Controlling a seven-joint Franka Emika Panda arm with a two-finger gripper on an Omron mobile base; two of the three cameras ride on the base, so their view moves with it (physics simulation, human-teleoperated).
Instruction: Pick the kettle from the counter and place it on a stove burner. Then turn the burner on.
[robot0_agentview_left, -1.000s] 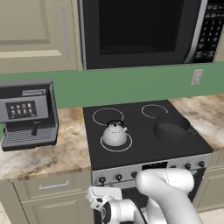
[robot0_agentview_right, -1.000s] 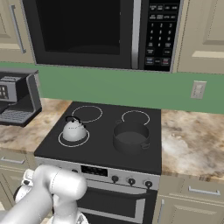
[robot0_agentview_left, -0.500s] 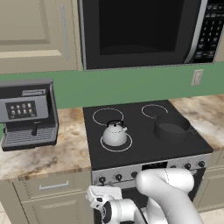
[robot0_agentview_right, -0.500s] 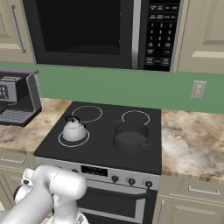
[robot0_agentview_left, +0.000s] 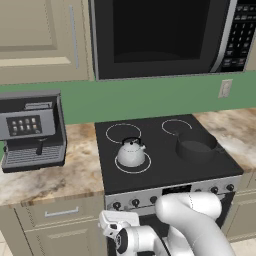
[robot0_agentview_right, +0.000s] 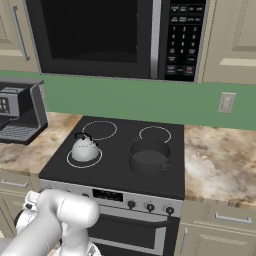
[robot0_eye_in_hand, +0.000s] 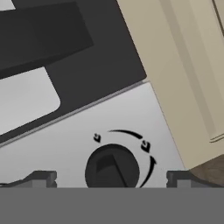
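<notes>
While the arm hung low before the oven front, the scene read as follows.

Kettle: the kettle (robot0_agentview_left: 131, 152) (robot0_agentview_right: 84, 148) stood upright inside the white ring of the front-left stove burner (robot0_agentview_left: 120, 168) (robot0_agentview_right: 71, 162), spout toward the pot side, dark handle arched over the lid.
Cooktop: black glass, with a dark pot (robot0_agentview_left: 196, 146) (robot0_agentview_right: 149, 156) on the front-right burner, well apart from the kettle; the two rear rings were bare.
Knob: in the hand view a dark stove knob (robot0_eye_in_hand: 112, 167) with curved arrow marks sat on the silver control panel (robot0_eye_in_hand: 109, 118).
Gripper: the gripper (robot0_eye_in_hand: 111, 178) had its two dark fingertips (robot0_eye_in_hand: 43, 178) spread wide, one on each side of that knob, touching nothing that I could tell.
Desk: marbled desk (robot0_agentview_left: 75, 172) (robot0_agentview_right: 215, 165) flanked the stove, a coffee machine (robot0_agentview_left: 31, 131) (robot0_agentview_right: 17, 111) on the left part.
Above: a microwave (robot0_agentview_left: 165, 35) (robot0_agentview_right: 120, 37) hung over the cooktop.
</notes>
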